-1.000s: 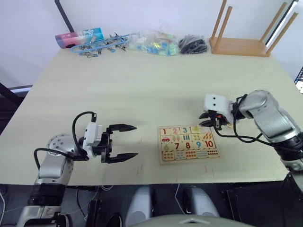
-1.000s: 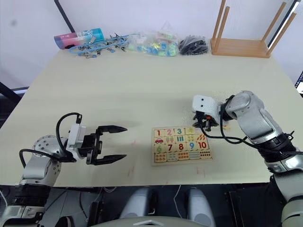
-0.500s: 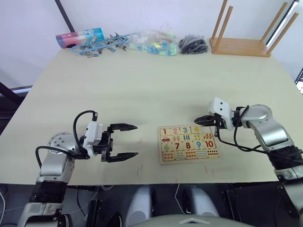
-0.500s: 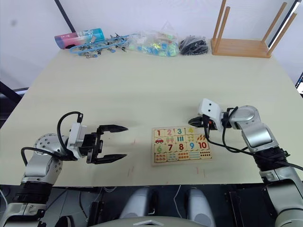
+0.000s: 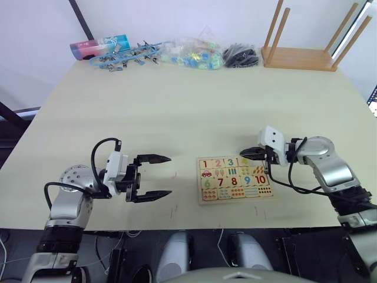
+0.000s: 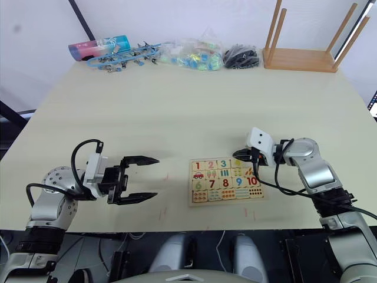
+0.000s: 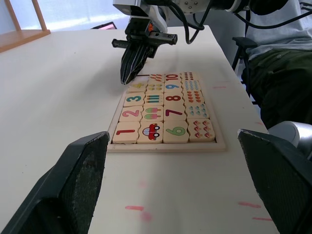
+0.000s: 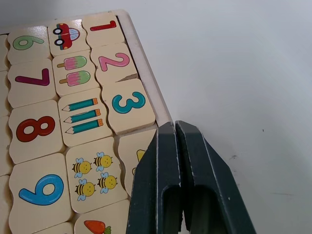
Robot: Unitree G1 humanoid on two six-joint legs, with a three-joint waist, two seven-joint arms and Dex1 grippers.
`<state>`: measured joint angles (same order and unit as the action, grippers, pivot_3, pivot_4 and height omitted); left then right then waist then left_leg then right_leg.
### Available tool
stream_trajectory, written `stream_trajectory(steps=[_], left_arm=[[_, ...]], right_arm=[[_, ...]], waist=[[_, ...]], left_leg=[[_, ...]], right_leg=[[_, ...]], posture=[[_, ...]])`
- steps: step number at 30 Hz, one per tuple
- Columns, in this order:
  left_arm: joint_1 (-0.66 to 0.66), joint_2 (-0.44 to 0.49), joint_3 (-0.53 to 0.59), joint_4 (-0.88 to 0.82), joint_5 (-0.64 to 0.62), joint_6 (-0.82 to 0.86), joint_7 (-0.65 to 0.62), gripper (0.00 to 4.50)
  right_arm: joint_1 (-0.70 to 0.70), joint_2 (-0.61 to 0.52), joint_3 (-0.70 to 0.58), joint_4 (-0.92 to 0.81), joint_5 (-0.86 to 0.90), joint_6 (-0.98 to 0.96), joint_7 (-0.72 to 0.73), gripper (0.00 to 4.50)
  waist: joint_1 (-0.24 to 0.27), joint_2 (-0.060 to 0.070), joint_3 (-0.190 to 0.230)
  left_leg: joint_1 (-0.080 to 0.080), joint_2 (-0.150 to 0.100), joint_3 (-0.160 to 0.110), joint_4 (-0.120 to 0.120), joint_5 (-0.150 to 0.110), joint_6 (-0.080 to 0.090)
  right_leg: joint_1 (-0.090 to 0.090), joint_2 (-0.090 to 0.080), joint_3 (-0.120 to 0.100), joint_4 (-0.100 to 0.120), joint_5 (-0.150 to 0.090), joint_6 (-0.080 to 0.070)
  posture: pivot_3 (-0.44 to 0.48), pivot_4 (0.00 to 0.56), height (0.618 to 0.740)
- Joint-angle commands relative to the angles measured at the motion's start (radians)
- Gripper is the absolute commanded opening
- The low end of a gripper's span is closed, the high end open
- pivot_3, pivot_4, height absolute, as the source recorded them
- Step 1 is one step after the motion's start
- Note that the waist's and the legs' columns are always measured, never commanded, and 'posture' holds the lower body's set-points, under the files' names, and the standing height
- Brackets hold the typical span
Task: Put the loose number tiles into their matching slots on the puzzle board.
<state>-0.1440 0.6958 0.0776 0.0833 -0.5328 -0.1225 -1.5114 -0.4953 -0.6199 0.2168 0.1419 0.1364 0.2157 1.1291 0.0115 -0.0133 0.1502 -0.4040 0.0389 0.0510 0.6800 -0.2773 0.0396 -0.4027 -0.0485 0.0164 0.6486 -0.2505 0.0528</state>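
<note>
The pale worktop [image 5: 177,112] carries the puzzle board [image 5: 235,178]. Right pincer [image 5: 248,154] (fingers together) sits at the board's far edge. Left pincer [image 5: 159,175] stands apart, beside the board.

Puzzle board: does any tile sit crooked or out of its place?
The 3 tile looks slightly turned, and a dark wedge-shaped gap shows between it and the 2 tile.

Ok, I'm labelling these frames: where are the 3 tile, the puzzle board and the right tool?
3 tile [image 8: 128,104]: right wrist view, on the digit.
Puzzle board [image 7: 165,147]: left wrist view, near frame edge.
Right tool [image 5: 246,153]: left eye view, fingertips.
</note>
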Motion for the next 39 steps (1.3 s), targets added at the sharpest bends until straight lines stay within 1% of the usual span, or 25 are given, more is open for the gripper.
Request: stream_trajectory(steps=[1, 9, 24, 31, 35, 39], left_arm=[[-0.005, 0.009, 0.013, -0.019, -0.006, -0.009, -0.008, 4.50], [-0.006, 0.009, 0.012, -0.021, -0.006, -0.006, -0.009, 4.50], [-0.008, 0.012, 0.014, -0.021, -0.006, -0.002, -0.013, 4.50], [0.002, 0.012, 0.014, -0.029, -0.005, 0.000, -0.009, 4.50], [0.014, 0.011, 0.018, -0.038, -0.006, 0.009, 0.002, 4.50], [0.029, 0.007, 0.028, -0.050, -0.017, 0.033, 0.035, 4.50]], right_arm=[[-0.003, -0.002, -0.015, 0.005, 0.002, -0.020, 0.000, 0.05], [0.002, 0.001, -0.008, 0.014, -0.008, -0.027, 0.001, 0.05], [0.015, 0.008, -0.004, -0.020, -0.003, -0.020, 0.002, 0.05], [0.037, 0.005, -0.044, -0.070, 0.050, -0.002, 0.002, 0.05], [0.077, -0.006, -0.092, -0.132, 0.092, 0.016, -0.017, 0.05], [0.160, -0.024, -0.179, -0.226, 0.151, 0.055, -0.058, 0.05]], waist=[[0.000, 0.000, 0.000], [0.000, 0.000, 0.000], [0.000, 0.000, 0.000], [0.000, 0.000, 0.000], [0.001, 0.000, 0.000], [0.002, 0.000, 0.000]], left_leg=[[0.000, 0.000, 0.000, 0.000, 0.000, 0.000], [0.000, 0.000, 0.000, 0.000, 0.000, 0.000], [0.000, 0.000, 0.000, 0.000, 0.000, 0.000], [0.000, 0.000, 0.000, 0.000, 0.000, 0.000], [0.000, 0.000, 0.000, 0.000, 0.000, 0.000], [0.000, 0.000, 0.000, 0.000, 0.000, 0.000]], right_leg=[[0.000, 0.000, 0.000, 0.000, 0.000, 0.000], [0.000, 0.000, 0.000, 0.000, 0.000, 0.000], [0.000, 0.000, 0.000, 0.000, 0.000, 0.000], [0.000, 0.000, 0.000, 0.001, 0.000, 0.000], [0.000, 0.000, 0.000, 0.001, 0.000, 0.000], [0.000, 0.000, 0.000, 0.001, 0.000, 0.000]], posture=[[0.000, 0.150, 0.737], [0.000, 0.150, 0.737], [0.000, 0.150, 0.737], [0.000, 0.150, 0.737], [0.000, 0.150, 0.737], [0.000, 0.150, 0.737]])
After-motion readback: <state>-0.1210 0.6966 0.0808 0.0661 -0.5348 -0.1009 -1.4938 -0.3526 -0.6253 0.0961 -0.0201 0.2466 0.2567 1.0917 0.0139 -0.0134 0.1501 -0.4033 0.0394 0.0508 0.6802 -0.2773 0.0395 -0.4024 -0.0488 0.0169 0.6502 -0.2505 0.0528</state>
